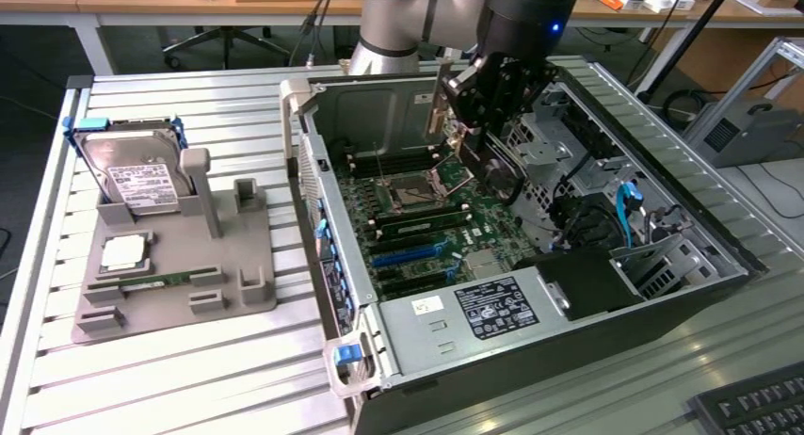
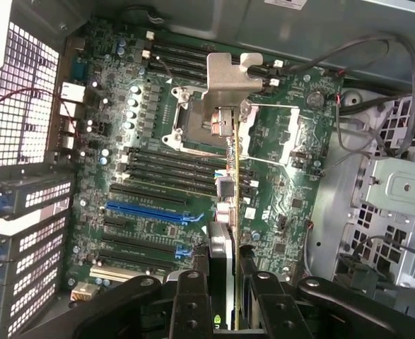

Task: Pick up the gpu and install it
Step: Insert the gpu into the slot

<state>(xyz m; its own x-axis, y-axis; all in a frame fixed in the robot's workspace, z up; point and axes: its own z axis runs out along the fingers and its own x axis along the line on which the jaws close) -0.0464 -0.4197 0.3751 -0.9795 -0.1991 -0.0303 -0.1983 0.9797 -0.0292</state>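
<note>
**gpu (image 2: 223,212), clamped edge-on in claw (image 2: 225,286), inside open computer case (image 1: 329,171)**
Handling: thin, stiff, light card, judged fragile because the circuit board is bare. It is best gripped across its flat faces near one end, clear of the connector edge. Claw partly closed, both fingers pinching the card near its middle. The card runs straight out ahead of the claw, with its silver bracket (image 2: 230,78) at the far tip. It hangs over the motherboard (image 2: 150,134) and is not seated. The blue slot (image 2: 150,210) lies off to one side.
</note>
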